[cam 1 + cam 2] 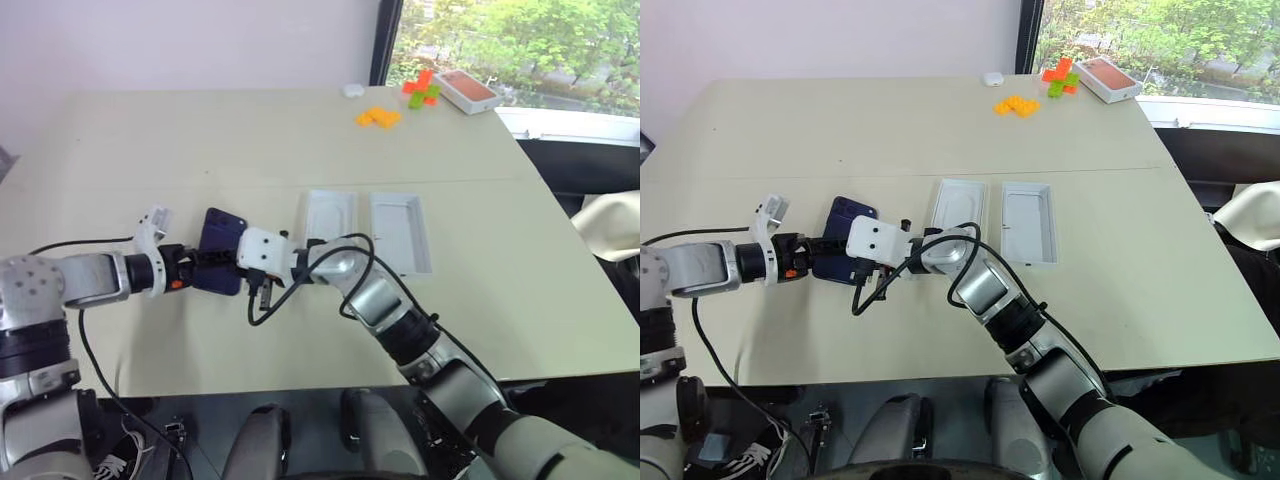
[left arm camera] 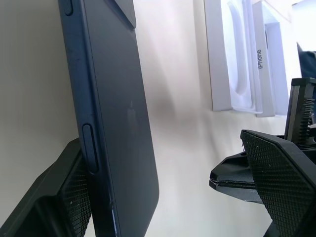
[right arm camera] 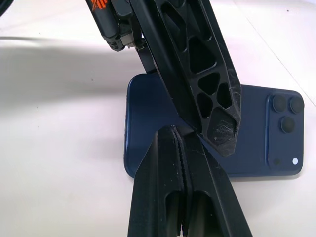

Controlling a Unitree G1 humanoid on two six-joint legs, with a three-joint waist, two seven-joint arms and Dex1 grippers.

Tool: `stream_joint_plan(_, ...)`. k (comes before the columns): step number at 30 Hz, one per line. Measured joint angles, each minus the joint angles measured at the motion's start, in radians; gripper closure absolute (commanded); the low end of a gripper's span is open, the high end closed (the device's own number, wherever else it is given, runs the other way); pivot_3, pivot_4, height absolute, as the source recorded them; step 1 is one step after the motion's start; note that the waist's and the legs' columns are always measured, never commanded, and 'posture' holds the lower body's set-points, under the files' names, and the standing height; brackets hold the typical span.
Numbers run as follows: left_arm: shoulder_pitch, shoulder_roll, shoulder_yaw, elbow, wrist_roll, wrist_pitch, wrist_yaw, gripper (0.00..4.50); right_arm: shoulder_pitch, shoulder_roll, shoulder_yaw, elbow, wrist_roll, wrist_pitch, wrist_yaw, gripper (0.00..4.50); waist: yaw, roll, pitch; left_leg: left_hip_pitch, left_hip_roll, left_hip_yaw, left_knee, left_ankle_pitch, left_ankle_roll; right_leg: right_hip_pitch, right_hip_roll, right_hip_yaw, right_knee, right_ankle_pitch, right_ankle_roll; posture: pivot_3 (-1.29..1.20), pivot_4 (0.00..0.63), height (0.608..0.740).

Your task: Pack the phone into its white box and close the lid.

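Note:
The dark navy phone (image 1: 222, 238) stands tilted on the table, left of centre, with its glossy back and camera cluster (image 3: 284, 113) showing. My left gripper (image 1: 218, 262) is open around its lower end. One finger (image 2: 59, 197) lies against the screen side and the other finger (image 2: 281, 173) stands well apart. My right gripper (image 3: 180, 136) is shut, its tips at the phone's back beside the left gripper's finger. To the right lies the white box (image 1: 307, 225), showing a white oval recess inside. The lid (image 1: 400, 235) lies beside it, open side up.
At the far right corner are an orange-topped white box (image 1: 468, 90), red and green blocks (image 1: 423, 88), orange blocks (image 1: 378, 117) and a small white object (image 1: 352, 90). A black cable (image 1: 265, 310) loops under my right wrist. The table's front edge is close below my arms.

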Motion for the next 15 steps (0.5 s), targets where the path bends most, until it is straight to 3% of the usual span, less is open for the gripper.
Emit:
stream_joint_plan(5,0.002,-0.020,-0.003,-0.010,0.032,-0.001,-0.023,0.00,0.000,-0.036,0.000,0.000,0.001,-0.001,0.003,4.46,0.000,0.000,0.000,0.000,0.000,0.000,0.000,0.000,0.000,0.000,0.000,0.000,0.000,0.000,0.000,0.00,0.150,0.740)
stream_joint_plan(11,0.025,-0.023,-0.014,-0.013,0.078,0.002,-0.063,0.00,0.000,-0.181,-0.073,-0.064,0.019,-0.014,0.031,4.46,0.001,0.000,0.000,0.000,-0.001,0.000,0.000,0.000,0.000,0.001,-0.001,-0.001,0.000,0.000,0.000,0.00,0.150,0.740)
stream_joint_plan(15,0.032,-0.024,-0.014,-0.017,0.110,0.003,-0.076,1.28,0.012,-0.240,-0.082,-0.085,0.021,-0.017,0.052,4.50,0.000,0.000,0.000,0.000,0.000,0.000,0.000,0.000,0.000,0.001,0.000,-0.001,0.000,0.000,0.000,0.00,0.150,0.740)
